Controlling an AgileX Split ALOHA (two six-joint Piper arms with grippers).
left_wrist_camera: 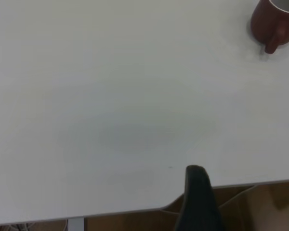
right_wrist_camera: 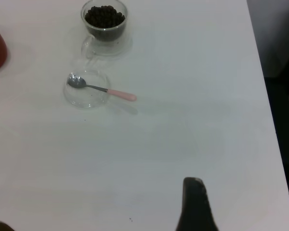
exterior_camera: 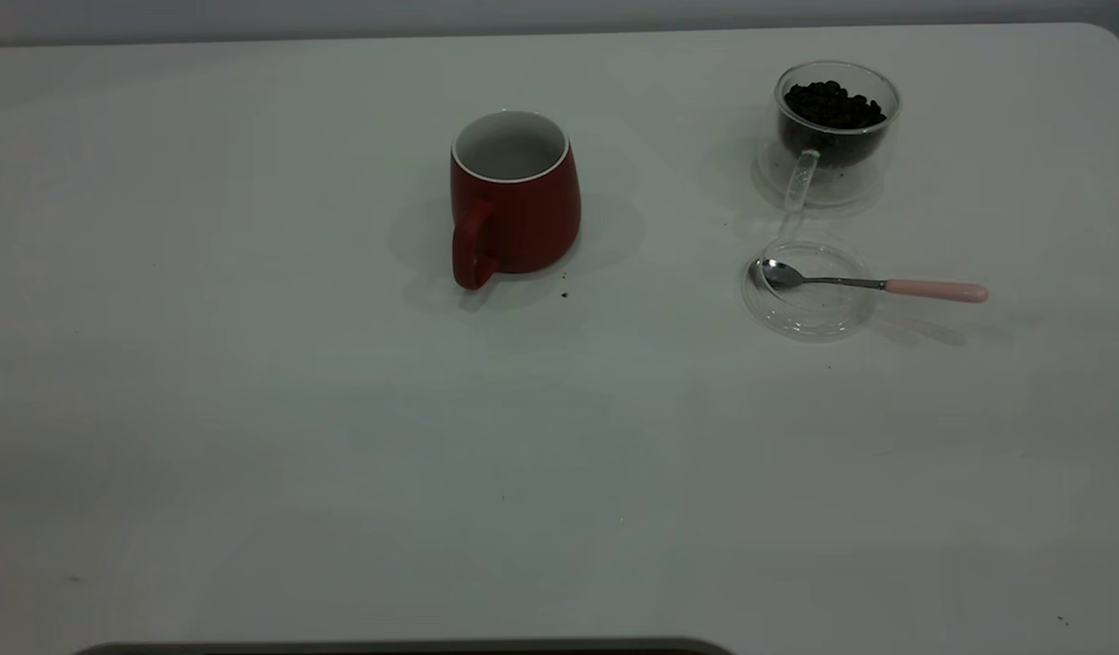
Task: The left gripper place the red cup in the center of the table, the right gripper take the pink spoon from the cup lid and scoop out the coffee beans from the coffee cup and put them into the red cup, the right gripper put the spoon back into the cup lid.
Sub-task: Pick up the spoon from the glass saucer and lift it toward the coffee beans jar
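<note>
The red cup (exterior_camera: 514, 205) stands upright near the middle of the table (exterior_camera: 250, 409), handle toward the near side, its white inside showing no beans. The coffee cup (exterior_camera: 835, 127) stands at the far right, holding a heap of coffee beans (exterior_camera: 832, 105). Just in front of it lies the cup lid (exterior_camera: 810, 309), with the pink spoon (exterior_camera: 873, 285) resting bowl-in-lid and its pink handle pointing right. Neither gripper shows in the exterior view. The left gripper (left_wrist_camera: 196, 192) hovers over the table's edge, far from the red cup (left_wrist_camera: 269, 24). The right gripper (right_wrist_camera: 195, 202) hangs over bare table, well away from the spoon (right_wrist_camera: 103, 89) and lid (right_wrist_camera: 86, 96).
A couple of dark specks lie on the table beside the red cup (exterior_camera: 564, 294). The table's edge and a brown floor show under the left gripper (left_wrist_camera: 260, 207). The table's right edge runs close to the right gripper (right_wrist_camera: 274, 144).
</note>
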